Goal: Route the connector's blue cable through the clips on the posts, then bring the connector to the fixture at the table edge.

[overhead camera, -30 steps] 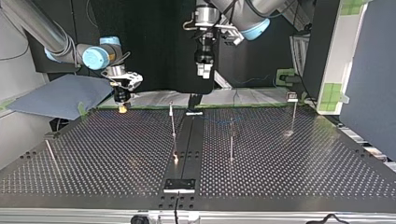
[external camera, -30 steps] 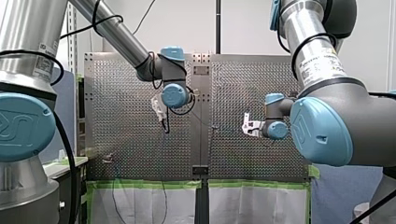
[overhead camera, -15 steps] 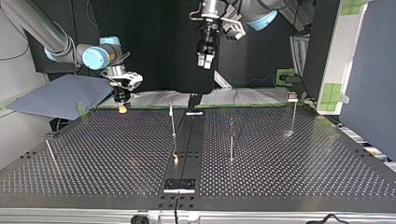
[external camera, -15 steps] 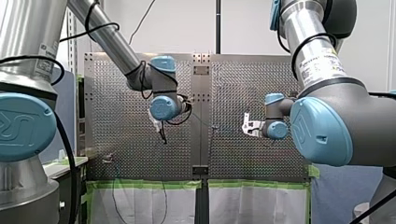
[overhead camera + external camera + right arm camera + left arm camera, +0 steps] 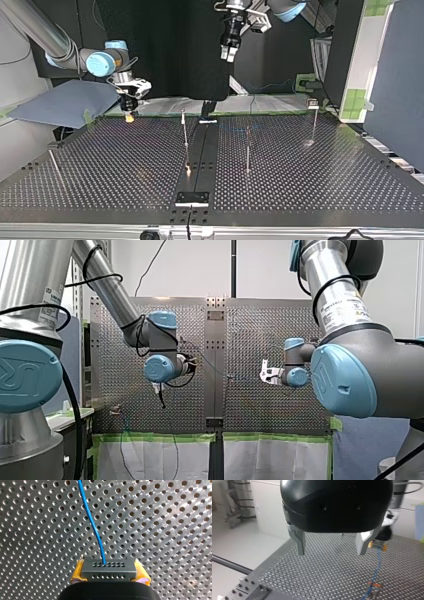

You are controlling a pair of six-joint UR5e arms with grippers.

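My right gripper [image 5: 109, 577] is shut on a small grey connector [image 5: 108, 568], gripped between yellow pads [image 5: 78, 572]. A blue cable [image 5: 93, 523] leaves the connector and runs ahead over the perforated plate. In the top view this gripper [image 5: 129, 116] hangs just above the far left part of the table. My left gripper [image 5: 229, 54] is raised high above the table's far middle, open and empty. Its wrist view shows metal fingers [image 5: 300, 542] spread wide, with the connector [image 5: 377, 546] and cable [image 5: 375, 573] ahead, and a clip [image 5: 374, 585] holding the cable.
Thin posts stand on the table: one near the middle [image 5: 185, 131], one to its right [image 5: 247, 151], one at the far right [image 5: 315, 120], a tilted one at the left [image 5: 53, 166]. A black plate [image 5: 192, 198] sits on the centre rail by the near edge.
My left arm has come down and moved toward the top view's right, its gripper staying open. My right gripper has held still with the connector.
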